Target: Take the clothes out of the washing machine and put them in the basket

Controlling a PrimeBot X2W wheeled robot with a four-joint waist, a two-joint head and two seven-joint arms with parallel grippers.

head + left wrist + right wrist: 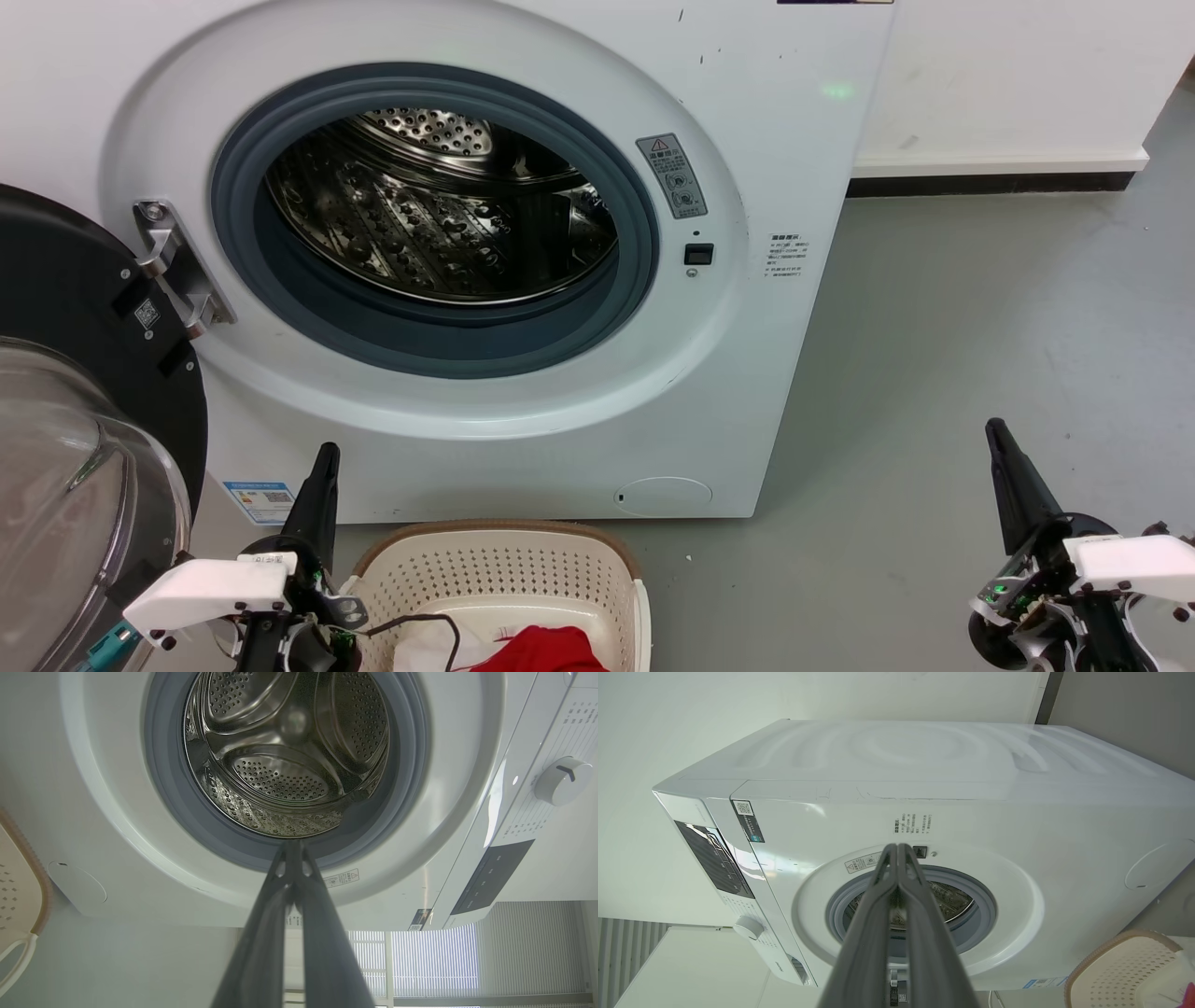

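At lower left, left gripper (326, 455): two dark fingers pressed together with nothing between them, tips pointing up at the machine's front panel, just left of the basket's rim.
At lower right, right gripper (995, 431): fingers likewise together and holding nothing, above the grey floor (980, 327), well apart from machine and basket.
Left wrist line of sight: the joined tips lie over the lower edge of the grey door seal (163, 788).
Basket (495, 532): cream perforated plastic with a brown rim, on the floor right in front of the machine, below the porthole; the frame's bottom edge cuts it off.
Clothes: a red garment (546, 651) lies inside the basket, touching white fabric (425, 653) on its left.
Cable (420, 620): thin and black, arching over the white fabric.
Washing machine (775, 140): white front-loader filling the upper left of the head view.
Drum (439, 224): bare perforated steel across the wall that shows.
Door (56, 280): black-framed glass, standing open at the left on a metal hinge (177, 266).
Warning sticker (672, 175): on the white ring right of the seal.
Dial (558, 780): white knob on the control panel.
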